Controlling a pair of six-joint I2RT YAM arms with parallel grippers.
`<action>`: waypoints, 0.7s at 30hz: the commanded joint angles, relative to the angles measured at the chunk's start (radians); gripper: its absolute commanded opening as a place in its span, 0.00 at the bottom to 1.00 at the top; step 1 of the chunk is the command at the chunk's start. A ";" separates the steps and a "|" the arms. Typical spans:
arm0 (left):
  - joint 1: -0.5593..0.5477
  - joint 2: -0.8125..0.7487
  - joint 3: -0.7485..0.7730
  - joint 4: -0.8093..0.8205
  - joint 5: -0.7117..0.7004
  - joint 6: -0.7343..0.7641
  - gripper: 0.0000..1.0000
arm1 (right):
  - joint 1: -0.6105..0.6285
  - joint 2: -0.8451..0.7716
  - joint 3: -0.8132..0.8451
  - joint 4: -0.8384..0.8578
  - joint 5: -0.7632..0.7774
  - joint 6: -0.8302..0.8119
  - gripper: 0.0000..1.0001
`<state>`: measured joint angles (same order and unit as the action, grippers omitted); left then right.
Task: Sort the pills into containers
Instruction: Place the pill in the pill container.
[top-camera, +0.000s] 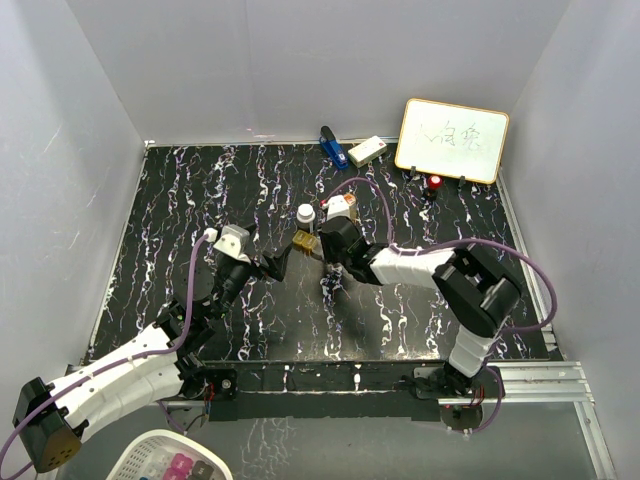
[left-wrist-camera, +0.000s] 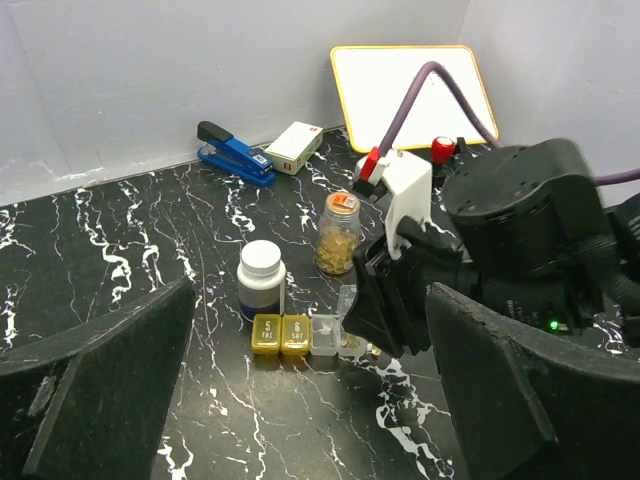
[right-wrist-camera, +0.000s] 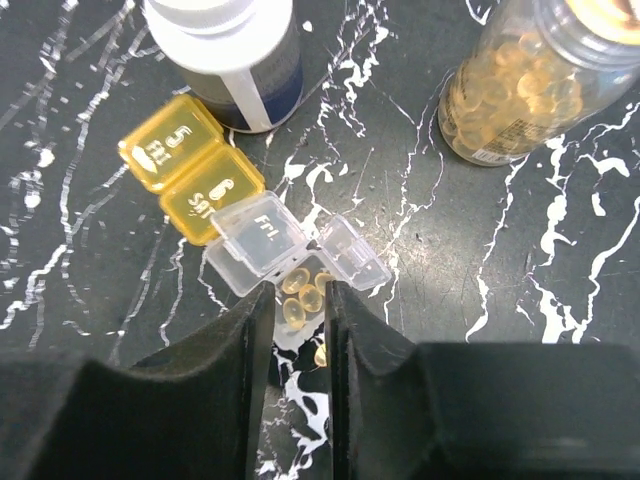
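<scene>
The small pill box (right-wrist-camera: 210, 195) lies on the black marbled table, two yellow-gold sections shut and its clear end section (right-wrist-camera: 262, 245) with its lid flipped up. Several amber pills (right-wrist-camera: 303, 292) lie in the open compartment, and one more pill (right-wrist-camera: 320, 353) rests on the table beside it. My right gripper (right-wrist-camera: 300, 300) hangs just over that compartment, jaws a narrow gap apart with nothing between them. The dark bottle with the white cap (right-wrist-camera: 225, 50) and the golden-amber bottle (right-wrist-camera: 530, 80) stand behind the box. My left gripper (left-wrist-camera: 310, 420) stands wide open to the left of the box (left-wrist-camera: 282, 333), empty.
A blue stapler (top-camera: 333, 147), a white block (top-camera: 367, 150) and a small whiteboard (top-camera: 452, 139) stand along the back wall, with a red-topped item (top-camera: 434, 183) near the board. A white basket (top-camera: 170, 460) sits below the table's near edge.
</scene>
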<state>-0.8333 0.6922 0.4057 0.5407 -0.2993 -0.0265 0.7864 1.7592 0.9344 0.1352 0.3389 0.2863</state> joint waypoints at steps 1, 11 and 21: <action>0.000 -0.013 -0.006 0.031 -0.007 -0.001 0.99 | 0.020 -0.124 -0.029 0.029 0.030 -0.010 0.22; -0.001 -0.013 -0.003 0.031 -0.001 -0.004 0.99 | 0.030 -0.184 -0.120 -0.014 0.071 0.019 0.14; -0.001 -0.014 0.000 0.023 -0.003 -0.006 0.99 | 0.029 -0.121 -0.121 -0.013 0.064 0.031 0.35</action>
<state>-0.8333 0.6918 0.4049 0.5415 -0.2989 -0.0280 0.8143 1.6245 0.8055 0.0917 0.3855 0.3096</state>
